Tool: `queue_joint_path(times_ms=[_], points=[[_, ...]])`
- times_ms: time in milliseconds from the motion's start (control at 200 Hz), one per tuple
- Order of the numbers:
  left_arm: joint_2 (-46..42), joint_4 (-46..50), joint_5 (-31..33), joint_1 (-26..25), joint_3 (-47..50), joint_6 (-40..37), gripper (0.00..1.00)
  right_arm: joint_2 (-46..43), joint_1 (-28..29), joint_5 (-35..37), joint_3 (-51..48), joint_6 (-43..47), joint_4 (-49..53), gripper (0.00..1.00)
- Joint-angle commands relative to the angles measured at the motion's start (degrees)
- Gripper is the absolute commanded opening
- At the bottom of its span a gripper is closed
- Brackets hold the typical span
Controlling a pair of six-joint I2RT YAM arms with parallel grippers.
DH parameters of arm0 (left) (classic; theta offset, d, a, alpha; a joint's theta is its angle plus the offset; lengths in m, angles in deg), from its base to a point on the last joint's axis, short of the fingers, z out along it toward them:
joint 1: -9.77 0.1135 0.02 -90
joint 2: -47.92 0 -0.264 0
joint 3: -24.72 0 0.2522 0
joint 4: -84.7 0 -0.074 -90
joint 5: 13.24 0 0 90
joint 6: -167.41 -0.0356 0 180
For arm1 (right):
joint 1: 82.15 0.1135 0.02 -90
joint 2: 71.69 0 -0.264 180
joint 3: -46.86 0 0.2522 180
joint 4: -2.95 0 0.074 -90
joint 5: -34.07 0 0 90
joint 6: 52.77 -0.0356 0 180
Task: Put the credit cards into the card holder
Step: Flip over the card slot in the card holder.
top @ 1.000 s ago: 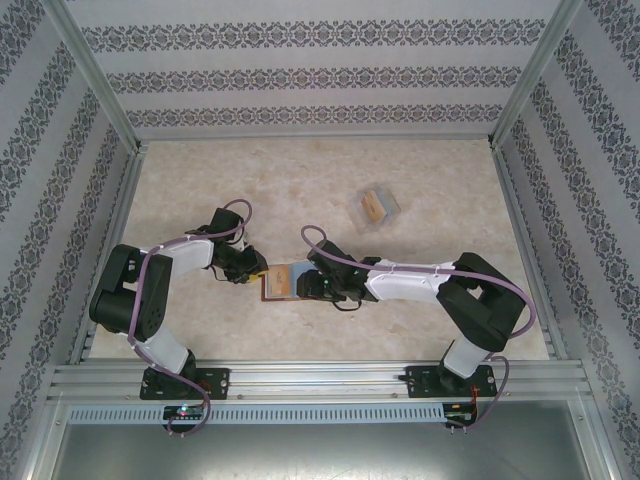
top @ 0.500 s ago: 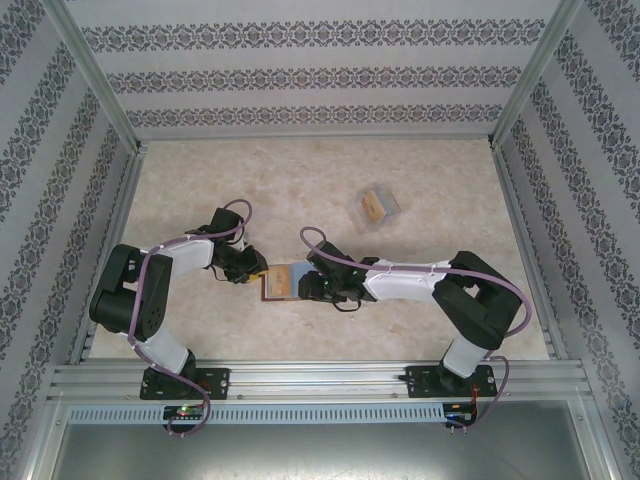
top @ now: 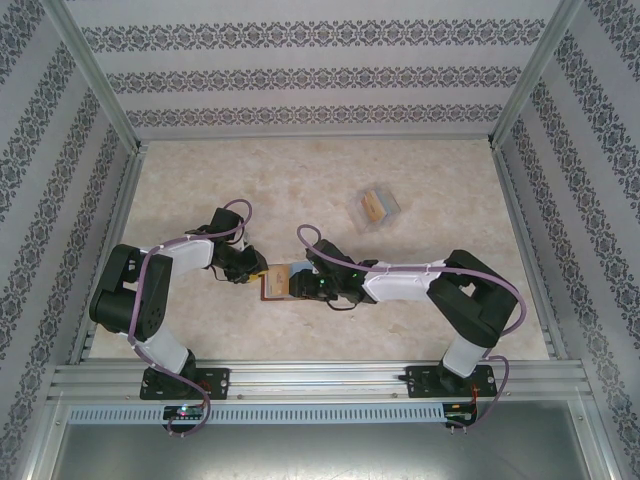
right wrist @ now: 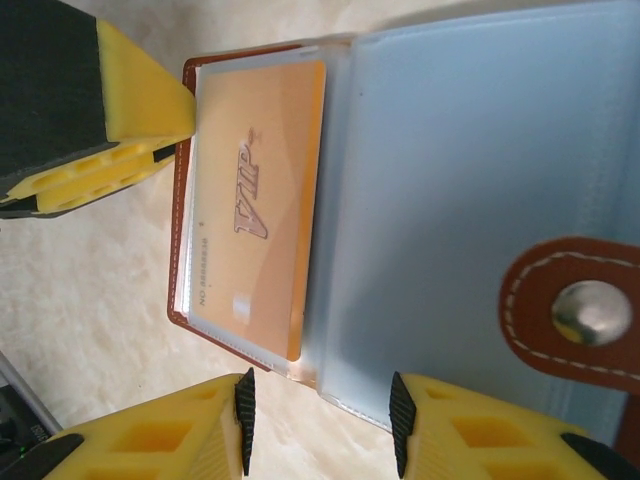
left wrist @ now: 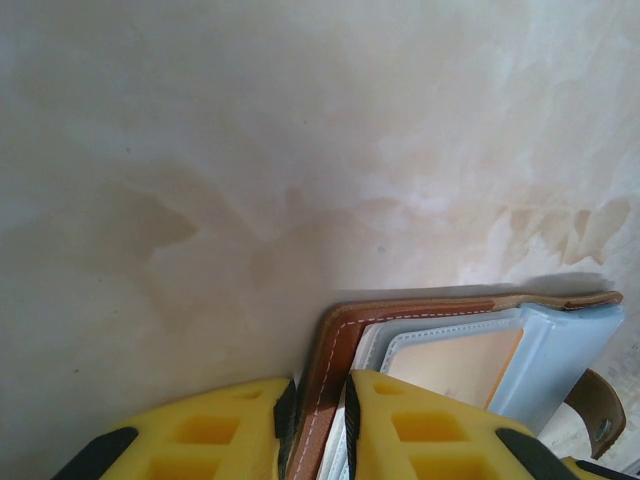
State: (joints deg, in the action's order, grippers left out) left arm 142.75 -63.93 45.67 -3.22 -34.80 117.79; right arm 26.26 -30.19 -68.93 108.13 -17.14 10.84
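Note:
The card holder (top: 278, 283) lies open on the table between the two arms, brown leather outside and blue-grey inside (right wrist: 450, 200). An orange credit card (right wrist: 255, 200) printed "VIP" sits in its clear left pocket. My left gripper (left wrist: 318, 410) is shut on the brown leather edge (left wrist: 335, 350) of the card holder and pins its left side. My right gripper (right wrist: 320, 420) hovers open just over the near edge, its pads apart with nothing between them. The snap stud (right wrist: 592, 312) on the brown tab shows at the right.
A clear plastic box (top: 377, 208) with something tan inside stands on the table to the back right of the card holder. Patterned walls and metal rails (top: 300, 380) close in the marbled tabletop on all sides.
My right gripper has crept slightly left over the card holder and its jaws have narrowed a little. The left gripper and the card holder have stayed put.

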Motion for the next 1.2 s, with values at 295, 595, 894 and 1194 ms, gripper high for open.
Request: queue_joint_path(times_ms=[295,595,894,1194], points=[[4.6,-7.8,-2.2,-1.9,2.0,-0.5,0.25,-4.4,0.2,8.3,-2.8,0.1,5.9,0.47],[5.1,-7.7,-2.2,-1.9,1.7,-0.2,0.25,-1.9,0.1,7.1,-2.2,1.1,6.9,0.47],[4.7,-7.7,-1.9,-1.9,2.1,-0.4,0.25,-2.6,0.2,7.1,-1.1,1.5,8.1,0.44],[5.4,-7.2,-2.0,-1.9,1.4,-0.4,0.25,-8.4,0.2,11.1,-2.0,3.2,11.3,0.47]])
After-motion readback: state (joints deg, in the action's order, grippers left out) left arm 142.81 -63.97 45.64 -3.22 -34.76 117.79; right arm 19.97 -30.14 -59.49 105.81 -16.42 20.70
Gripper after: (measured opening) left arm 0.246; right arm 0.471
